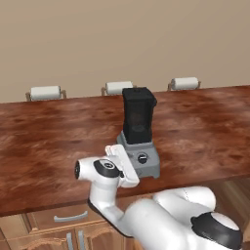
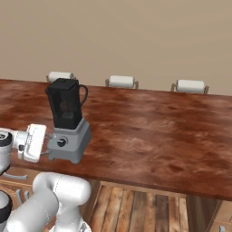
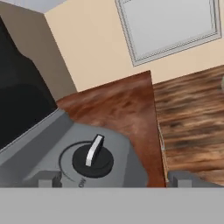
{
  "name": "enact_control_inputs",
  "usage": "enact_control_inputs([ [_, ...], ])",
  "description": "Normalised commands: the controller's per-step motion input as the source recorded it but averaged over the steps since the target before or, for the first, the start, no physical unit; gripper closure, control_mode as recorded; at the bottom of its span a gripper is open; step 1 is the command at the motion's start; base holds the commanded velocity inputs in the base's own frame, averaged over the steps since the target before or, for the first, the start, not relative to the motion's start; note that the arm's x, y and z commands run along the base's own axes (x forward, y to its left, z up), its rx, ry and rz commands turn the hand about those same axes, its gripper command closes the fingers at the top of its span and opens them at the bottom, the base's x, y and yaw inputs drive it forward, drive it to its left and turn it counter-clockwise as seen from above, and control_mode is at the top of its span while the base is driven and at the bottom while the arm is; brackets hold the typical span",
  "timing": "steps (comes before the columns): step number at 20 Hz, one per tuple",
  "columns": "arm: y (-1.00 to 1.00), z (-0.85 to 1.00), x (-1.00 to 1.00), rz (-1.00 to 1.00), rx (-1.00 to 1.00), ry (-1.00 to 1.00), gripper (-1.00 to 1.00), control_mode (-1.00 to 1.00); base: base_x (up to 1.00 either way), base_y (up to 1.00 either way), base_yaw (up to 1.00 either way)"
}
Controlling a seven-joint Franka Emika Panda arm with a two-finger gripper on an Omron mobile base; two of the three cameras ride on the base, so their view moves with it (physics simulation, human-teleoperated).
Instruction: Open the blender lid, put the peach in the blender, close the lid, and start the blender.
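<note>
- Blender (image 1: 139,141): one unit, standing on the wooden table (image 1: 205,132) directly ahead of the fingers. Grey boxy base, tall dark jar above. Judged heavy and stable; it should not shift under a light twist at the front.
- Knob (image 3: 92,160): one, round and black with a pale raised pointer bar, on the base front, lying between the two fingers and just beyond their tips. Judged rigid plastic and somewhat slick; the pointer bar is the sensible place to pinch, one finger on each flat side.
- Blender lid (image 1: 139,92): one, black, seated flat on the jar top, above the fingers. Judged light and stiff.
- Peach (image 2: 66,107): a dim reddish shape inside the jar, likely the single fruit; detail too dark to confirm. Soft and bruisable by nature.
- Gripper (image 3: 114,178): fingers (image 3: 49,179) spread wide apart, straddling the knob, gripping nothing.
- Chair backs: three white ones behind the table's far edge, well beyond the fingers.
</note>
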Motion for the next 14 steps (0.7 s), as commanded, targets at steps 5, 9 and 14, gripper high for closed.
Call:
enact_control_inputs([
  [5, 0.0, 0.51, -0.39, 0.0, -0.01, -0.19, -1.0, -1.0, 0.0, 0.0, 0.0],
  [9, 0.0, 0.59, -0.31, 0.0, -0.03, -0.12, -1.0, -1.0, 0.0, 0.0, 0.0],
  [14, 0.0, 0.6, -0.29, -0.01, -0.04, -0.1, -1.0, -1.0, 0.0, 0.0, 0.0],
])
